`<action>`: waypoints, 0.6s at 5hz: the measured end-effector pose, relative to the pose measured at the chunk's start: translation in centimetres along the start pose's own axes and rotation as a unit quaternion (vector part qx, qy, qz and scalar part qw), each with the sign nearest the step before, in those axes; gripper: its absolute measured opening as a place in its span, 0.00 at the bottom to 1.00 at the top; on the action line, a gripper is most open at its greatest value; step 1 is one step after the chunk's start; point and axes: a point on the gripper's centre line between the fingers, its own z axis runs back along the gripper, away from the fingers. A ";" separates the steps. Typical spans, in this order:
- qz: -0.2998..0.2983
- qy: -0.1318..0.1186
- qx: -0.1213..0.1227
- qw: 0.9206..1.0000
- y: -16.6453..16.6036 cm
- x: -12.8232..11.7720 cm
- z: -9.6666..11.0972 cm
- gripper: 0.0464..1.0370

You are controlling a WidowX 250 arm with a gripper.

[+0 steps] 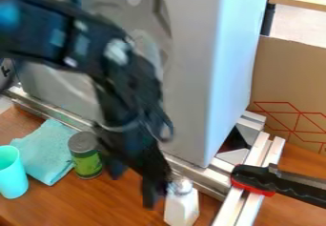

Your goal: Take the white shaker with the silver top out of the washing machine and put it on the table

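The black gripper (pixel 134 184) hangs low over the wooden table, left of centre in the lower part of the view. It is open, with its fingers apart and nothing visible between them. Close by on its right stands a white shaker (pixel 183 208) with a metallic cap; whether they touch, I cannot tell. A green jar with a grey lid (pixel 86 161) stands upright to the left of the gripper. Beside the jar lies a folded turquoise cloth (pixel 45 152), and a turquoise cup (pixel 11 177) stands at the left edge.
A large grey-white panelled box (pixel 210 72) rises behind the arm. Metal rails (pixel 255 160) run along its base and toward the lower right. A black and red clamp (pixel 261 179) is on the rail at right. Cardboard (pixel 290 82) stands behind.
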 end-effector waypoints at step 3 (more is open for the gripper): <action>0.033 0.037 0.098 0.994 7.6 -2.7 3.0 0.96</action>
